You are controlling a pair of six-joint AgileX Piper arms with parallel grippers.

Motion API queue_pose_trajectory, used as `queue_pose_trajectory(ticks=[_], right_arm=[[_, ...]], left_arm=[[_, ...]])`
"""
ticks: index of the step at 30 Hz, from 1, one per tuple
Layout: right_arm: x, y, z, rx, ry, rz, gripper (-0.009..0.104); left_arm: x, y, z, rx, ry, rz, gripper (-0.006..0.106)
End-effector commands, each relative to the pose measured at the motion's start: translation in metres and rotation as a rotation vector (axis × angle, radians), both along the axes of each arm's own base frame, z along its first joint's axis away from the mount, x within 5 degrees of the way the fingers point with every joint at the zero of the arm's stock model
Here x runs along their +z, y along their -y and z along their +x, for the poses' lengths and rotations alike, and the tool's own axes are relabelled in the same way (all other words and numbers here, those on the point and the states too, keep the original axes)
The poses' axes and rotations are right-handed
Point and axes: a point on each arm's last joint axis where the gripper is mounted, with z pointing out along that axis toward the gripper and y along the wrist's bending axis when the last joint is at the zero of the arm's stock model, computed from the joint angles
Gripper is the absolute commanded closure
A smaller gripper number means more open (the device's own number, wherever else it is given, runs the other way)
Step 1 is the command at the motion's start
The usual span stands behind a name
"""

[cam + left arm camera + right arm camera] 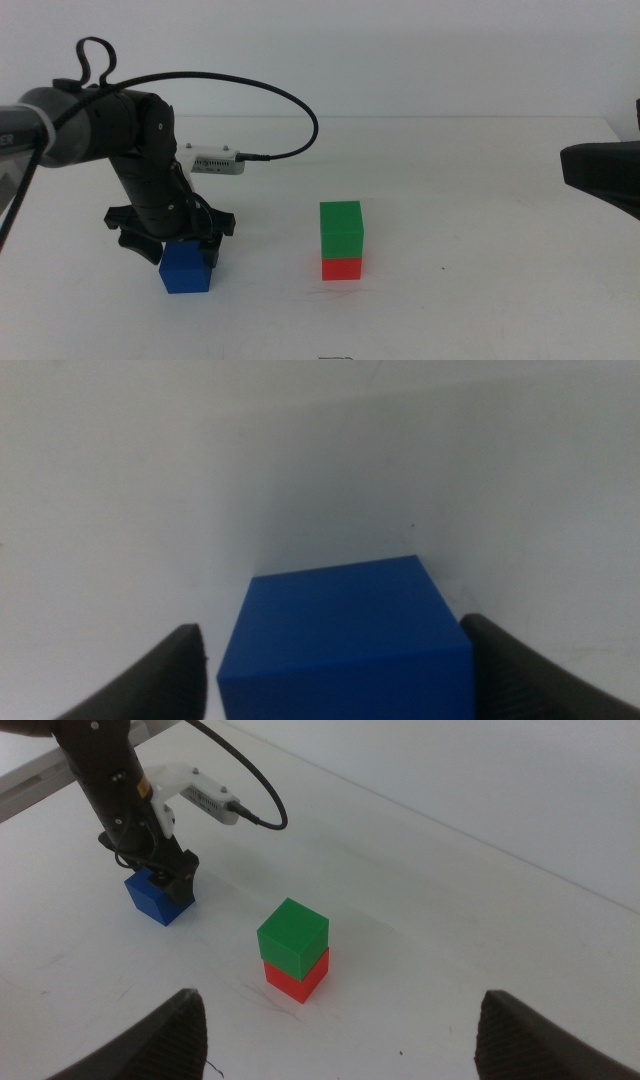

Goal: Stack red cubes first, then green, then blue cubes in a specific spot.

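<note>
Jaws of the left gripper (335,680) stand wide, one on each side of the blue cube (345,635), with a thin gap showing at both flanks, so nothing is clamped yet. That cube sits on the white table (480,300), and I take it as the landmark. Largest in sight is the left arm (120,140), reaching down over the cube with its black cable (250,90) looping off behind. Far across the table from the cube waits the right gripper (340,1030), its jaws also spread wide and empty. Near the cube, toward that waiting arm, the green cube (341,229) rests squarely on the red cube (342,267), so two levels appear done. The step in hand looks like the grasp of the last block. Next calls for closing evenly on its sides, lifting clear, carrying it over the green top and setting it down flush without nudging the pile.
</note>
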Motion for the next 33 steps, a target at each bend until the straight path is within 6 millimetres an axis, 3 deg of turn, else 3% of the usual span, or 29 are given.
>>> queue_pose_trajectory(ticks=[1,7,10,20,23,27,33], right_arm=[[0.014,0.002,0.0,0.001,0.093,0.037,0.004],[0.014,0.002,0.0,0.001,0.093,0.037,0.004],[0.014,0.002,0.0,0.001,0.093,0.037,0.004],[0.014,0.002,0.0,0.001,0.093,0.037,0.004],[0.014,0.002,0.0,0.001,0.093,0.037,0.004],[0.014,0.002,0.0,0.001,0.093,0.037,0.004],[0.014,0.002,0.0,0.001,0.093,0.037,0.004]], left_arm=[[0.021,0.004,0.004,0.007,0.076,-0.036,0.025],[0.021,0.006,0.003,0.021,0.07,-0.059,0.047],[0.032,0.005,-0.001,0.028,0.066,-0.073,0.059],[0.128,0.009,-0.03,0.102,0.056,-0.097,0.083],[0.155,0.024,-0.036,0.08,0.09,-0.068,0.085],[0.178,0.061,-0.044,0.076,0.183,-0.082,0.085],[0.185,0.118,-0.048,0.028,0.218,-0.122,0.085]])
